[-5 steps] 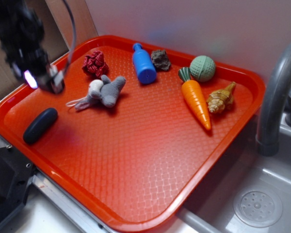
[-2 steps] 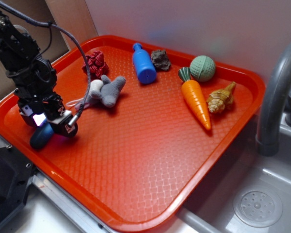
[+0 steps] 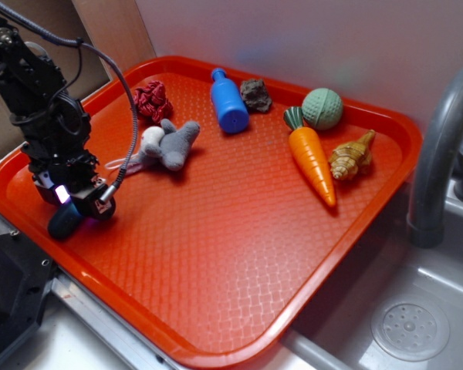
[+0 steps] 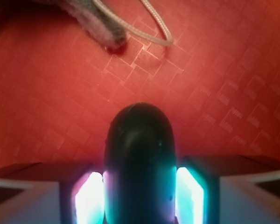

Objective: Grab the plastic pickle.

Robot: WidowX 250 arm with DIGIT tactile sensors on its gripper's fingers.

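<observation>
The plastic pickle, a dark slate capsule, lies near the left edge of the red tray. My gripper is down over it, so only its near end shows in the exterior view. In the wrist view the pickle fills the gap between my fingers. The lit pads press against both its sides. The gripper is shut on the pickle, which still rests on the tray.
On the tray lie a grey plush mouse, a red crumpled wad, a blue bottle, a rock, a green ball, an orange carrot and a shell. A grey faucet stands at the right.
My gripper came down from above the tray's left side onto the pickle. In the last half second its fingers drew in around the pickle.
</observation>
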